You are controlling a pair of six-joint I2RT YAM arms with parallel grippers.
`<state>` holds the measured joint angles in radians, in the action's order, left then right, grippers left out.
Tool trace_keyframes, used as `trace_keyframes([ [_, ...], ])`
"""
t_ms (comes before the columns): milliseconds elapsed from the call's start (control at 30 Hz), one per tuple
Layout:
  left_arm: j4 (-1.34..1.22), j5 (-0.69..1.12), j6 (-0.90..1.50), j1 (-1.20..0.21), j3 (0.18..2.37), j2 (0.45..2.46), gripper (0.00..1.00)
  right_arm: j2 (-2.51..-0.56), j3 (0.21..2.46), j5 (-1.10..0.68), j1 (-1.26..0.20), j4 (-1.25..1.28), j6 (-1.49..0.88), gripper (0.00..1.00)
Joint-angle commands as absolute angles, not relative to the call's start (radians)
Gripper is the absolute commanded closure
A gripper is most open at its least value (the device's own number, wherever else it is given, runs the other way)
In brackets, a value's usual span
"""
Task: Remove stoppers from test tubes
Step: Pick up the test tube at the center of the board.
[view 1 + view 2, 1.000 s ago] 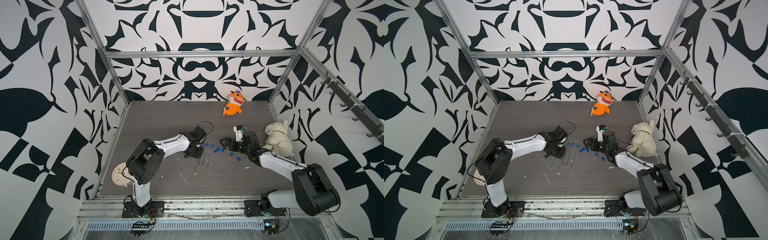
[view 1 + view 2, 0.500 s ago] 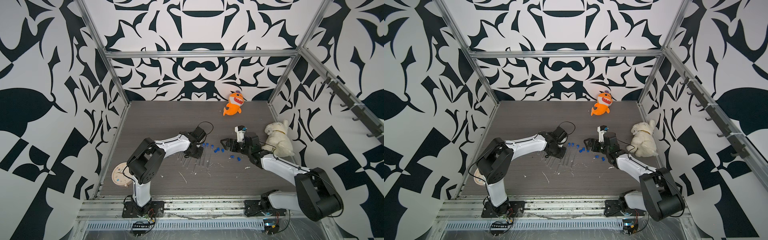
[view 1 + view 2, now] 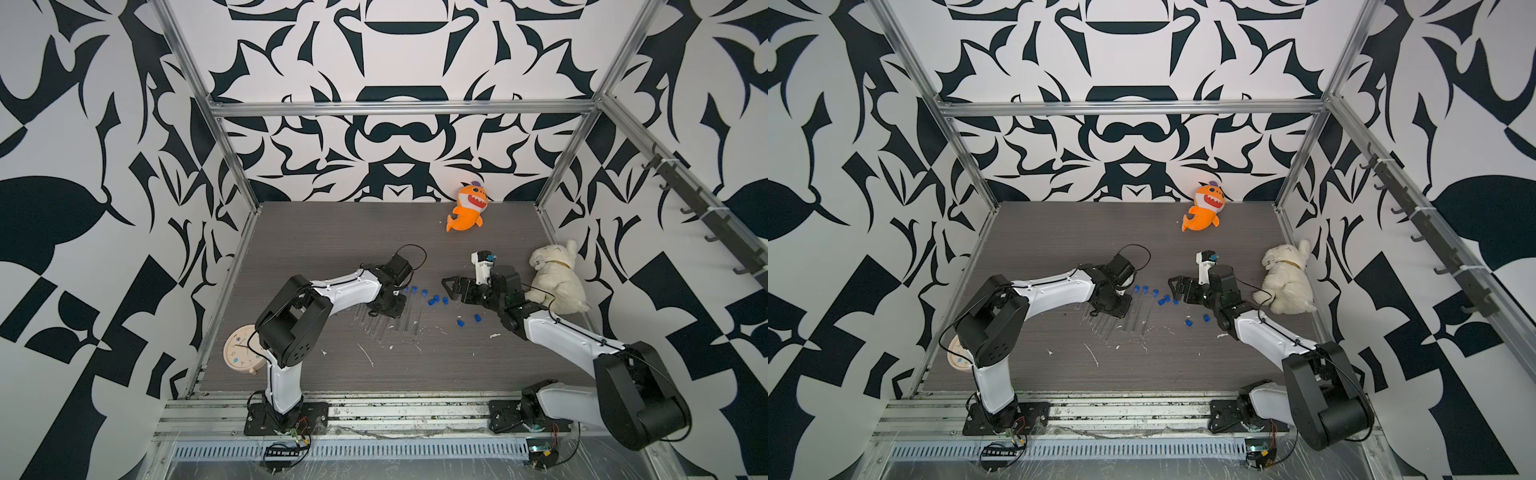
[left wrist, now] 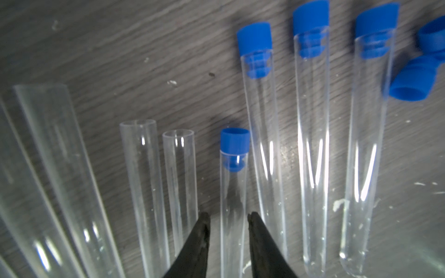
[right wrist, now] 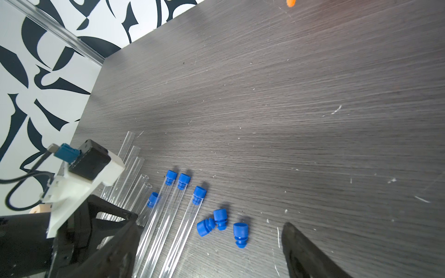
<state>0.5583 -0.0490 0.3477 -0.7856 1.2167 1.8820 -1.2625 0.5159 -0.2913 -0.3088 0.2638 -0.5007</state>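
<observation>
Right, left pincer (image 4: 228,219) is straddling a capped tube (image 4: 233,192) low on its body. Jaws are narrow, one finger touching and a sliver of table showing past the other, so I'd say it isn't clamping yet. Gripping low is leaving the blue stopper (image 4: 234,140) exposed for pulling. Right pincer (image 3: 449,289) is hanging wide and empty by the loose stoppers (image 5: 218,221), probably waiting to pull.

All tubes are lying flat in a row on the scuffed grey wood-grain table (image 5: 289,96), with three more capped tubes (image 4: 310,120) on one side and bare tubes (image 4: 142,180) on the other. Tubes are clear, glossy and round-bottomed. Plugs are matte and ribbed.
</observation>
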Motion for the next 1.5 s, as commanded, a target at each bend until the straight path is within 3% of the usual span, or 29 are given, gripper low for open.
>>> trace_keyframes([
  [0,0.583,-0.079,0.344,-0.794,1.206,1.912,0.70,-1.238,0.511,-0.279,-0.301,0.295,-0.488,0.08],
  [767,0.578,-0.053,0.347,-0.802,1.198,1.866,0.98,-1.205,0.510,-0.287,-0.288,0.270,-0.480,0.08],
  [1000,0.589,-0.046,0.335,-0.799,1.216,1.820,1.00,-1.216,0.514,-0.334,-0.286,0.297,-0.455,0.08],
  [1467,0.515,-0.015,0.282,-0.789,1.170,1.677,1.00,-1.314,0.501,-0.621,-0.294,0.547,-0.494,0.10],
])
